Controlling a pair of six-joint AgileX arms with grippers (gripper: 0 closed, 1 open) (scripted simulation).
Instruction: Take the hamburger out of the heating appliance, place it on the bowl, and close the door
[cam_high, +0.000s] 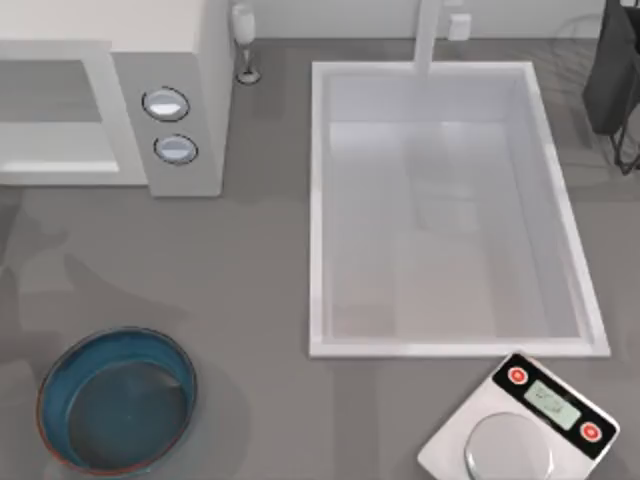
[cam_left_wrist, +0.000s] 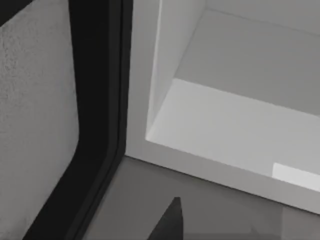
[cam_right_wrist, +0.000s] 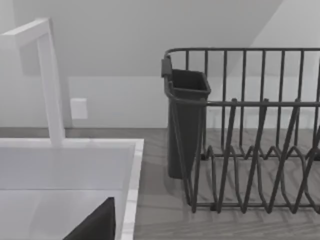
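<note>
hamburger: unseen | heating appliance (cam_high: 185, 95): white, open | bowl (cam_high: 60, 372): blue-teal

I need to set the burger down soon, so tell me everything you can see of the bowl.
The bowl is round and shallow, glazed dark blue-teal inside with a thin reddish-brown rim, and looks ceramic. It sits upright on the grey table near the top view's lower left corner, in front of the microwave and well left of the sink. It holds nothing, and nothing touches it but the table.
</note>
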